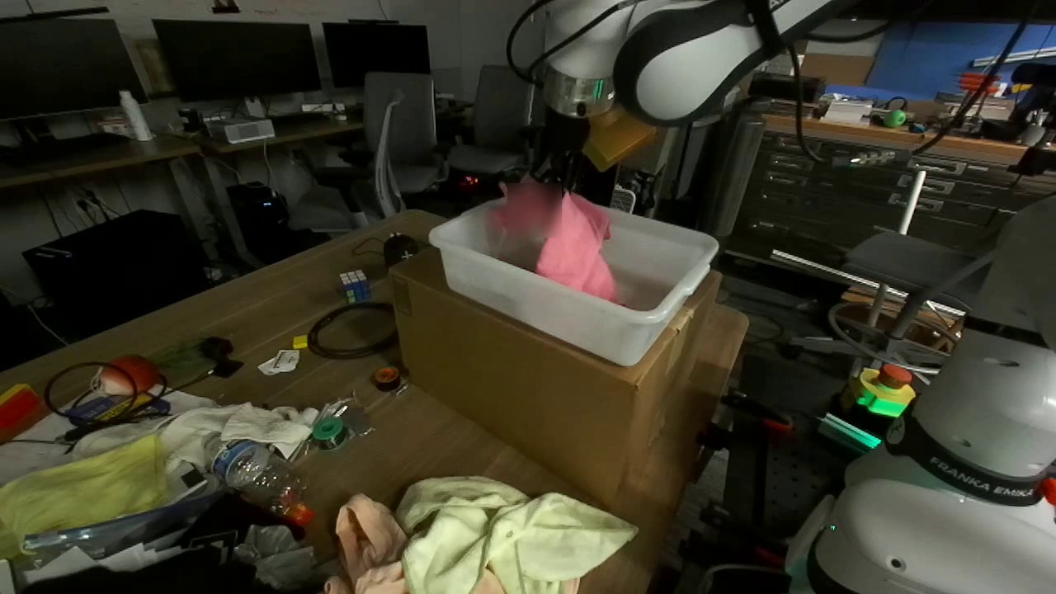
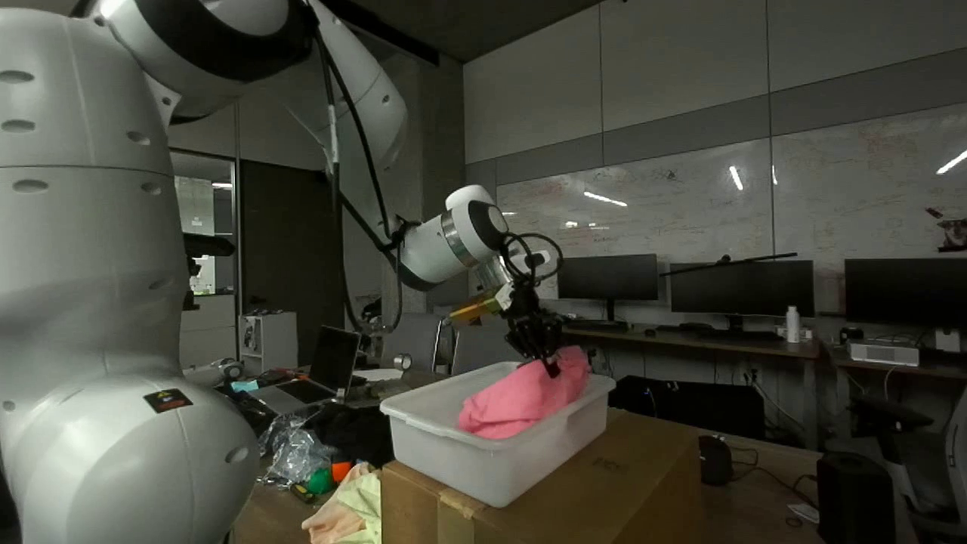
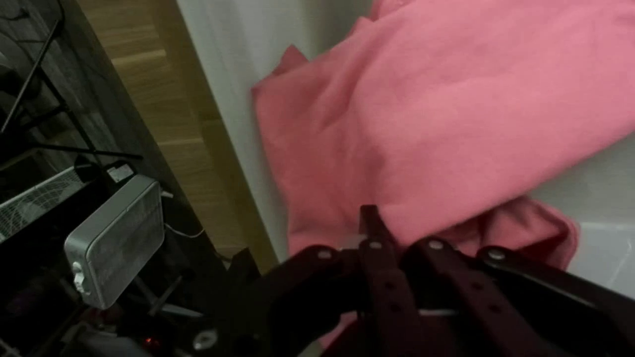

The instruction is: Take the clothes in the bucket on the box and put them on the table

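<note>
A pink cloth (image 1: 577, 252) is in the white bucket (image 1: 528, 307), which stands on a brown cardboard box (image 1: 511, 396) on the wooden table (image 1: 445, 450). In both exterior views one end of the cloth is drawn up to my gripper (image 2: 550, 369), and the rest hangs down into the bucket. In the wrist view my gripper's fingers (image 3: 379, 223) are close together with the pink cloth (image 3: 456, 109) bunched around them; the gripper is shut on the cloth. The fingertips are partly hidden by cloth. Pale yellow and peach clothes (image 1: 511, 536) lie on the table beside the box.
A plastic bottle (image 1: 256, 474), tape rolls (image 1: 328, 432), a cable coil (image 1: 351, 330) and a Rubik's cube (image 1: 355, 286) are on the table. A yellow cloth (image 1: 91, 487) and clutter lie at its near end. A black speaker (image 2: 854, 495) and a laptop (image 2: 310, 385) also show.
</note>
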`<state>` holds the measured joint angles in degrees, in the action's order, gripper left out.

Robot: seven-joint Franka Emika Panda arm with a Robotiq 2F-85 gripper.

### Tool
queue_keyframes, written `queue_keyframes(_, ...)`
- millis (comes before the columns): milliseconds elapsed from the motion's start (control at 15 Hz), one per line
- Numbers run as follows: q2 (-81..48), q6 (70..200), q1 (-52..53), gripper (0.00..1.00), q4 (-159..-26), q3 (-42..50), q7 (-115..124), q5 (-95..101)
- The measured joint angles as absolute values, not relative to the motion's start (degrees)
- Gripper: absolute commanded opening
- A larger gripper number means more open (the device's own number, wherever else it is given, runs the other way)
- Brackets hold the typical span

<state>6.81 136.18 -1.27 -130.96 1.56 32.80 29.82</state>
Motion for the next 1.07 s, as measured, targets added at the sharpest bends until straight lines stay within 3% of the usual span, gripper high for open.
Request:
queue_keyframes(600,22.5,136.1,-2.6,0.08,-134.0,-4.8,33.3,30.1)
queue_keyframes(1067,24.4,129.3,1.4,0.08,-135.3,-11.8,25.1,23.7)
